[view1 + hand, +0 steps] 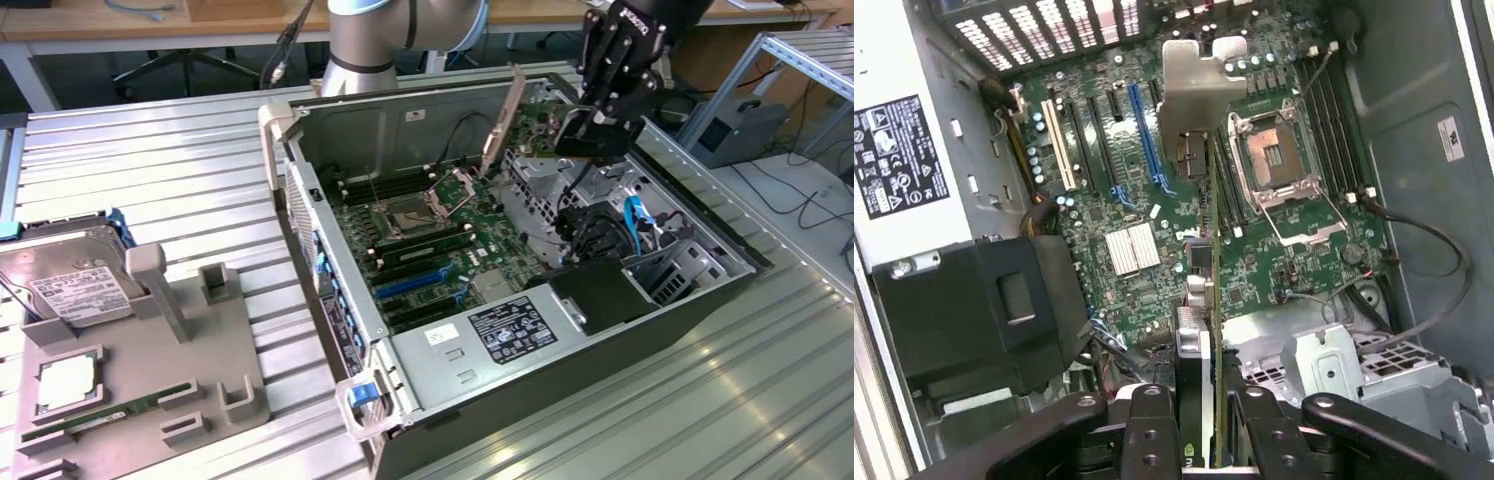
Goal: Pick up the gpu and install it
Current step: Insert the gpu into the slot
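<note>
The hand [1204, 435] is clamped on the gpu [1189, 95], holding it edge-down above the motherboard [1144, 250] inside the open case [400, 120]. Pick-up done, install in hand. Seating it looks to call for squaring the card's edge over the blue slot [1144, 130].

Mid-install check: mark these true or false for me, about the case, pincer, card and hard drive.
1. The black metal computer case is open. True.
2. The pincer clamps the thin green-and-black GPU card with silver bracket. True.
3. That card is seated in a slot. False: it hangs above the green motherboard.
4. The silver white-labelled hard drive lies inside the case. False: it rests outside, at the exterior view's left.
</note>
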`<state>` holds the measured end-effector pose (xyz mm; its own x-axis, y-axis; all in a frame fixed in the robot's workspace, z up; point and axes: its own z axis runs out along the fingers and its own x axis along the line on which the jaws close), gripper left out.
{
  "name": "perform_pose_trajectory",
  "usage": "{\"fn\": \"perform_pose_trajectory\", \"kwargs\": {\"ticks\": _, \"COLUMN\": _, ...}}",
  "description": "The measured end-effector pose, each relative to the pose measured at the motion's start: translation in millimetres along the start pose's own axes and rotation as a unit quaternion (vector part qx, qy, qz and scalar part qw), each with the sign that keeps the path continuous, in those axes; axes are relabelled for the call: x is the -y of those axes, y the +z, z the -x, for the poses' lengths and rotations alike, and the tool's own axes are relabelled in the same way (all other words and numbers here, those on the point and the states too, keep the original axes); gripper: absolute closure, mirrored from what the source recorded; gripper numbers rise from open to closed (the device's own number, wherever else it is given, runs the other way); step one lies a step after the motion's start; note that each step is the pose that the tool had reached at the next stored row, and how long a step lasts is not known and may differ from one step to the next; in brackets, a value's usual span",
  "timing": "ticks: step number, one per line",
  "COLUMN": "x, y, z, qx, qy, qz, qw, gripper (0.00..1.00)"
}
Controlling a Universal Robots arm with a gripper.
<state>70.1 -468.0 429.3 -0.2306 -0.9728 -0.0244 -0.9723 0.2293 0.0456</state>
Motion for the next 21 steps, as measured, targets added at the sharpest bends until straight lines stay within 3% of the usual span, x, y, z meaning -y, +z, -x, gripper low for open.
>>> {"fn": "perform_pose_trajectory", "kwargs": {"ticks": 3, "x": -0.1, "y": 0.0, "z": 0.2, "qx": -0.0015, "qy": -0.033, "qz": 0.0008, "qw": 0.9995, "gripper": 0.73}}
{"fn": "perform_pose_trajectory", "kwargs": {"ticks": 6, "x": -0.1, "y": 0.0, "z": 0.4, "qx": -0.0031, "qy": -0.068, "qz": 0.0017, "qw": 0.9977, "gripper": 0.73}}
{"fn": "perform_pose_trajectory", "kwargs": {"ticks": 10, "x": -0.1, "y": 0.9, "z": 0.4, "qx": -0.0031, "qy": -0.072, "qz": 0.0017, "qw": 0.9974, "gripper": 0.73}}
{"fn": "perform_pose_trajectory", "kwargs": {"ticks": 16, "x": -3.0, "y": 6.3, "z": -0.6, "qx": -0.0026, "qy": -0.083, "qz": -0.0047, "qw": 0.9966, "gripper": 0.73}}
{"fn": "perform_pose_trajectory", "kwargs": {"ticks": 21, "x": -7.9, "y": 10.9, "z": -1.8, "qx": -0.0026, "qy": -0.084, "qz": -0.0053, "qw": 0.9965, "gripper": 0.73}}
